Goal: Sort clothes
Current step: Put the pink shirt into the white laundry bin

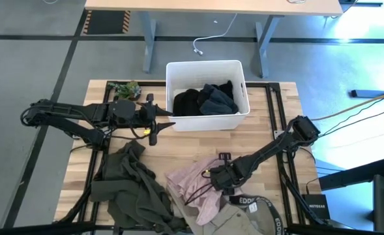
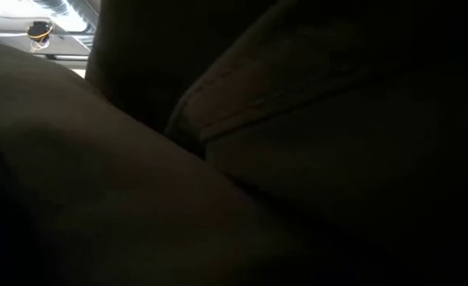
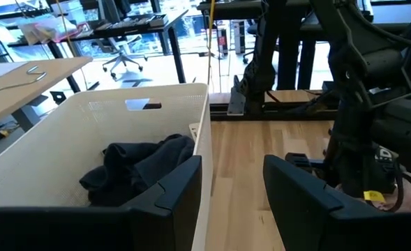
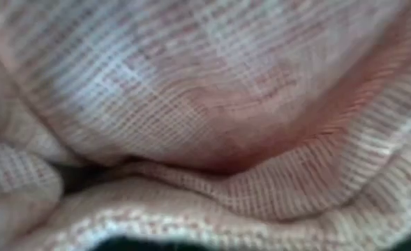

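The pale pink garment (image 1: 192, 186) lies crumpled on the table's near middle. My right gripper (image 1: 212, 176) is down on its right part and shut on it. Ribbed pink cloth (image 4: 205, 104) fills the right wrist view. A large olive-green garment (image 1: 133, 186) lies to the pink one's left. A beige garment with a black lettered strap (image 1: 250, 212) lies at the near edge. Black and navy clothes (image 1: 205, 101) lie in the white bin (image 1: 208, 65). My left gripper (image 1: 154, 124) hangs open and empty beside the bin's left front corner (image 3: 199, 132). My right gripper comes at the pink garment's right part (image 1: 205, 179) from above, pointing steeply down. A fold of the ribbed cloth (image 4: 212, 164) lies right against the wrist camera. The fingers and the place of contact are hidden by the cloth and the gripper itself. The garment lies on the table.
A small green plant-like clump (image 1: 125, 89) sits at the far left beside the bin. Dark cloth (image 2: 297, 159) lies close before the low camera and blocks its view. Bare wood (image 1: 263, 124) shows between the bin and the pile.
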Robot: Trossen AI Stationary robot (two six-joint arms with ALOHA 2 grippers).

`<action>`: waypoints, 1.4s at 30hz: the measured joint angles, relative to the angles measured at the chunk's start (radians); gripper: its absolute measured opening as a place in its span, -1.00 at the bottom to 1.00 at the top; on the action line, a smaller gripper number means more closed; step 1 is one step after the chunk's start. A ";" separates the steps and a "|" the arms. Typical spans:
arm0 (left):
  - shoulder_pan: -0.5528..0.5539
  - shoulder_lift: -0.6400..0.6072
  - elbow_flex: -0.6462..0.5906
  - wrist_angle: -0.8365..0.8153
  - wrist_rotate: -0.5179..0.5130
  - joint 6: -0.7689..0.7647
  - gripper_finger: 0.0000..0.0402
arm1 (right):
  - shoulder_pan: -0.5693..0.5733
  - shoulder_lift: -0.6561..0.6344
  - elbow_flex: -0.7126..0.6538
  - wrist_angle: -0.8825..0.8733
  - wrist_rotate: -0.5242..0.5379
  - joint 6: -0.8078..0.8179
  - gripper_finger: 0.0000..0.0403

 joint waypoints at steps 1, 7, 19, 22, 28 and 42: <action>0.000 0.000 0.000 0.000 0.000 0.000 -0.26 | 0.000 -0.006 0.000 -0.003 0.000 0.001 -0.91; 0.000 0.000 0.000 -0.002 0.000 -0.003 -0.26 | 0.000 -0.080 0.005 -0.042 0.020 0.003 -0.94; 0.000 0.000 0.000 -0.059 0.001 -0.065 -0.26 | 0.000 -0.276 0.204 -0.185 0.251 -0.111 -0.96; 0.000 0.000 0.000 -0.066 0.000 -0.065 -0.26 | 0.000 -0.302 0.280 -0.233 0.329 -0.153 -0.96; 0.000 0.000 0.000 -0.065 0.000 -0.065 -0.26 | -0.008 -0.332 0.458 -0.255 0.525 -0.311 -0.96; 0.000 0.000 0.000 -0.050 0.000 -0.044 -0.26 | -0.228 -0.334 0.871 -0.061 0.844 -0.873 -0.95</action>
